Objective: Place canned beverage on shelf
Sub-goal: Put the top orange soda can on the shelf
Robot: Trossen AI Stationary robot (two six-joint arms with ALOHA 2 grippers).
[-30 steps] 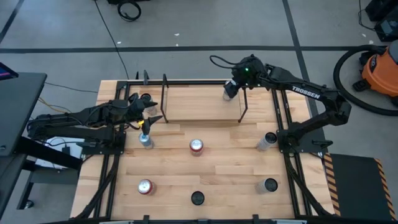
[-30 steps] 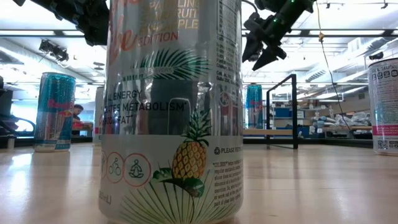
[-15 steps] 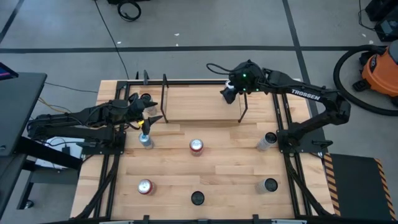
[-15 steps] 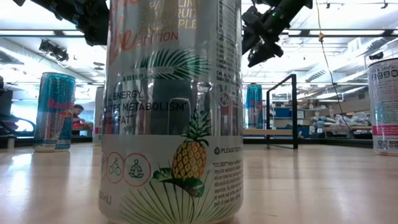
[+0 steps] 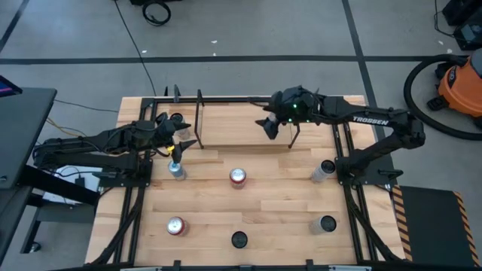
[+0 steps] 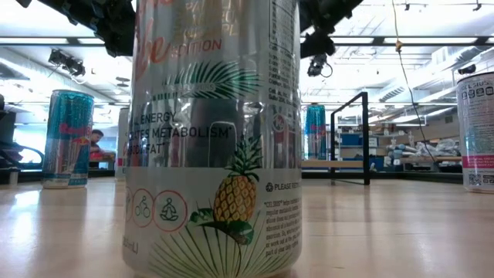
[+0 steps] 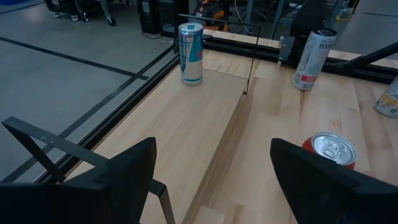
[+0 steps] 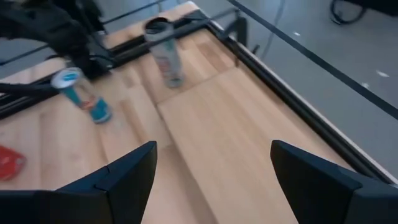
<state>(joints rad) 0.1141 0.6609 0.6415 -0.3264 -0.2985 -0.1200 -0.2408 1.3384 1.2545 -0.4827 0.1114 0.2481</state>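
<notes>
High view: shelf [image 5: 226, 126] sits at upper centre of the worktop [image 5: 248, 211]. Right end effector [image 5: 269, 126] hangs over the shelf's right part, fingers apart, holding nothing. Left end effector [image 5: 183, 139] waits at the shelf's left end, fingers apart, empty.

Low view: pineapple can [image 6: 212, 131] fills the left-centre foreground; blue can [image 6: 315, 131] stands on the shelf at centre-right.

Left wrist view: blue can stands on the shelf board, upper centre; red can [image 7: 331, 151] lower right.

My overhead camera looks straight down on the light wooden counter [image 5: 248, 203]; my low one sits against a pineapple-printed silver can [image 6: 212, 131]; both wrist cameras share the black-rod, wood-board shelf [image 7: 205, 118].
</notes>
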